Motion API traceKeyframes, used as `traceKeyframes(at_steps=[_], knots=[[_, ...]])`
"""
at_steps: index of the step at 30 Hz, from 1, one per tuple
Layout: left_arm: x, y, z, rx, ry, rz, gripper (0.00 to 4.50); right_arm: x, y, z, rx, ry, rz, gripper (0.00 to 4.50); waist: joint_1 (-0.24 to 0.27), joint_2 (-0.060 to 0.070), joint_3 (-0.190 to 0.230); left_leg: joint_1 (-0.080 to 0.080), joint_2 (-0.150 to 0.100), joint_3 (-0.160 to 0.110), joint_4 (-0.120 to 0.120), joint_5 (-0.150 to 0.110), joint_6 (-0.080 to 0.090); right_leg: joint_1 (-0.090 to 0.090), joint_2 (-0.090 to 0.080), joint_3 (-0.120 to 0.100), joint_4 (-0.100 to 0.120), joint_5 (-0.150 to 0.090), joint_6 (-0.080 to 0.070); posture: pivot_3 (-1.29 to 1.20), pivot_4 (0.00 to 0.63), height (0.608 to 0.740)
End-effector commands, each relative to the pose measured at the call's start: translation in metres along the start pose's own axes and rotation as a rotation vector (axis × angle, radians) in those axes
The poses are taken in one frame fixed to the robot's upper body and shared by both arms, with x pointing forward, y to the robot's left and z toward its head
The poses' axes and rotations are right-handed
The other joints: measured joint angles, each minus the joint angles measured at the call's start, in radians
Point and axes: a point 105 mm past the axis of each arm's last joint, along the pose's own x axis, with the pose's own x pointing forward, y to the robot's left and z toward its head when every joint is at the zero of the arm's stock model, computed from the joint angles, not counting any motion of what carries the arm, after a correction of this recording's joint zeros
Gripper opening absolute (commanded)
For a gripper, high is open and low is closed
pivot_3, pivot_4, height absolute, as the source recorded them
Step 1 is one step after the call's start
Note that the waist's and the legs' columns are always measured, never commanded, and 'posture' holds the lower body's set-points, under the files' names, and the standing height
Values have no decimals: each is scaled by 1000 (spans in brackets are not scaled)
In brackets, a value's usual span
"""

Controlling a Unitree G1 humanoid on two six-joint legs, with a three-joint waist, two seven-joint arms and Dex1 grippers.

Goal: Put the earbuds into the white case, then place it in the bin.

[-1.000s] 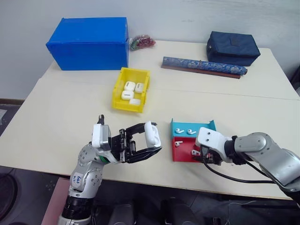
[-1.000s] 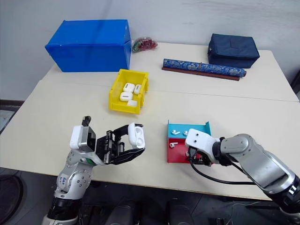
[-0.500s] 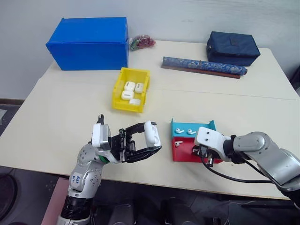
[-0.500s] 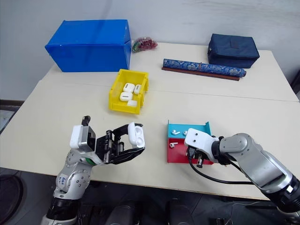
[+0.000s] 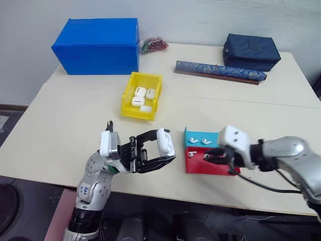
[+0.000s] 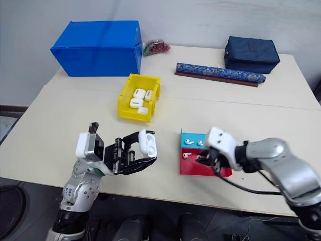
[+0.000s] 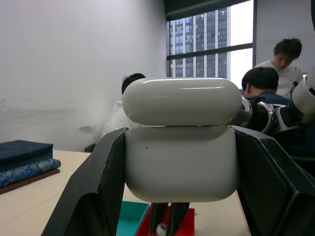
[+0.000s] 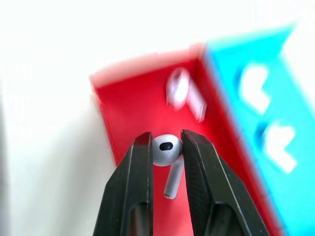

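My left gripper is shut on the white case and holds it above the table's near edge. The case's lid appears flipped open. My right gripper is shut on one earbud, pinched by its head with the stem hanging free. It hovers over the red half of the tray. Another earbud lies in the red half. Two more lie in the teal half. The yellow bin stands farther back, left of centre, with four white cases inside.
A large blue box stands at the back left with a small red-and-green bundle beside it. A long patterned roll and a navy pouch lie at the back right. Several people sit in the background of the left wrist view.
My right gripper has shut on an earbud in the tray's red half and lifted it off the tray, turning leftward. The left gripper and the case have stayed put.
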Motion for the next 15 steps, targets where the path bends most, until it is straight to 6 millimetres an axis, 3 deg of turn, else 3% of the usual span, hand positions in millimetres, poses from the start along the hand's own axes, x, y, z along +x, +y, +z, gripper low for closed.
traceKeyframes(at_steps=[1, 3, 7, 15], knots=[[14, 1, 12, 2, -97, -27, 2811, -35, 13, 53, 14, -459, 82, 453, 0, -1, 1, 0, 0, 0, 0, 0, 1, 0, 0, 0, 0, 0, 0, 0, 150, 740], [20, 4, 15, -38, -141, -33, 2811, -46, 10, 72, 55, -646, 36, 453, -1, -1, 1, 0, 0, -1, 0, 0, 0, 1, 0, -1, 0, 0, 0, 0, 150, 740], [33, 5, 23, -87, -217, -80, 2811, -40, 17, 102, 25, -854, 24, 453, -16, -1, 1, 0, 0, -1, 0, 0, 0, 1, 0, -1, 1, 0, 0, 0, 150, 740], [56, 6, 33, -107, -291, -150, 2811, -17, 41, 132, -8, -1033, 68, 453, -25, -1, 1, 0, 0, -1, 0, 2, -2, 0, 1, -1, 2, 0, 1, 0, 150, 740]])
